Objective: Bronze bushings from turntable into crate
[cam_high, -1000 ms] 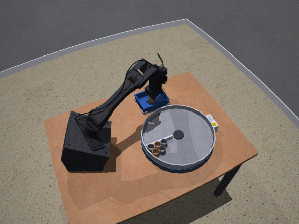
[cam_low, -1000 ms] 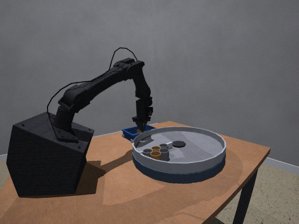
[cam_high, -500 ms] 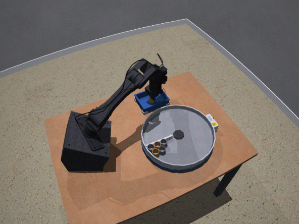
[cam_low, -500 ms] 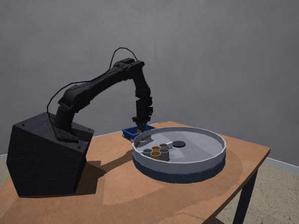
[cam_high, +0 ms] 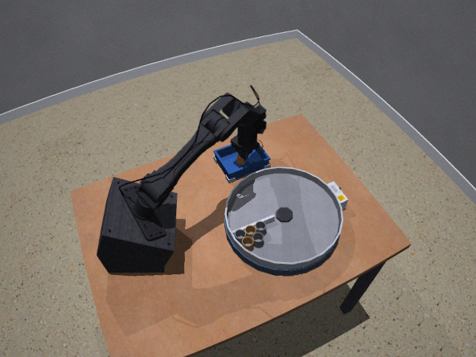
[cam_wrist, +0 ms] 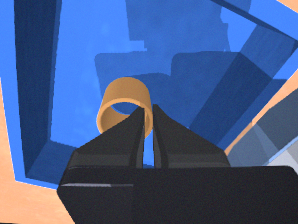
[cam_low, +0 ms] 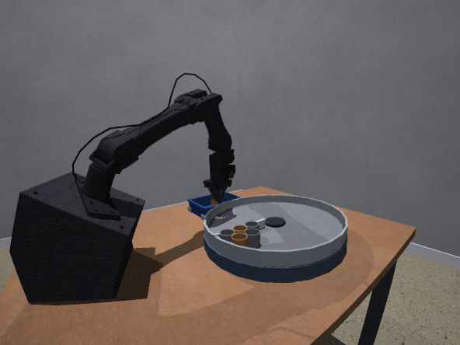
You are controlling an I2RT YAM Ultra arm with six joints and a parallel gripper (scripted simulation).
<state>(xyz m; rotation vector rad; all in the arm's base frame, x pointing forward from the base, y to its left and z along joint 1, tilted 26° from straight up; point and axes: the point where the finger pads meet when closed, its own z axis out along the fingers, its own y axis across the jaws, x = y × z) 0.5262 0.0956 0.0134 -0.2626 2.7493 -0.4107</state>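
The bronze bushing hangs over the blue crate, its wall pinched between the fingers, one tip inside the bore and one outside, which explains why they stand nearly closed and the ring sits off to one side of them. Below the fingers the crate looks level, presumably seated in its guides so that it takes bushings without shifting. Beyond its wall, beside the fingers, the turntable carries two more bronze bushings among the steel ones, bunched against a divider, likely to keep them within reach.

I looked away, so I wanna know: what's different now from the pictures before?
Nothing I can see has moved! The gripper still pinches one bronze bushing by its wall, over the blue crate. It hasn't let go. The two other bronze bushings and three steel ones stayed on the turntable.
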